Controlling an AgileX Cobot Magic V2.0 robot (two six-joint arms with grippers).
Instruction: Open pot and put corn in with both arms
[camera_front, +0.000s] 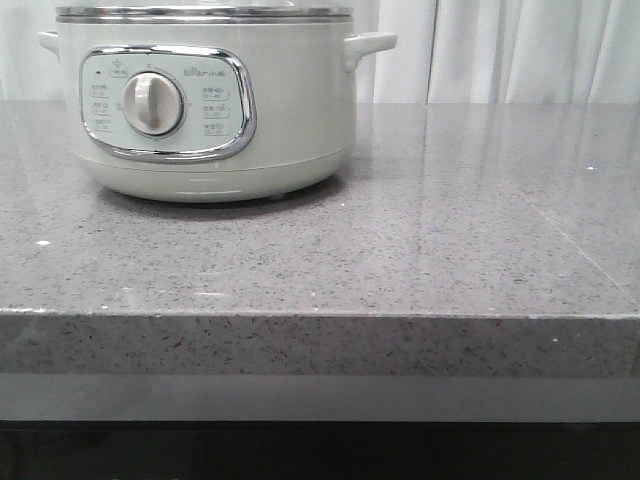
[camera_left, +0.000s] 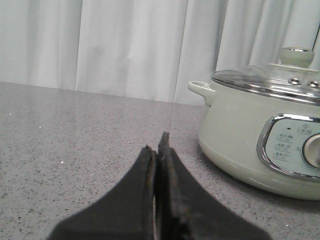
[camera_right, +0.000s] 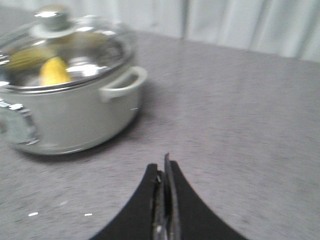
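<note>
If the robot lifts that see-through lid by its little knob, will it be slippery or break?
The lid looks like glass in a metal rim, so it is probably breakable if dropped. Its knob looks smooth and rounded, so it might slip. It likely stays stiff and feels fairly heavy.

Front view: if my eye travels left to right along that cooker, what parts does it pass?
Left side handle → chrome-framed control panel, with its dial near the middle → plain wall of the pot → right side handle → bare grey countertop in front of the white curtain.
</note>
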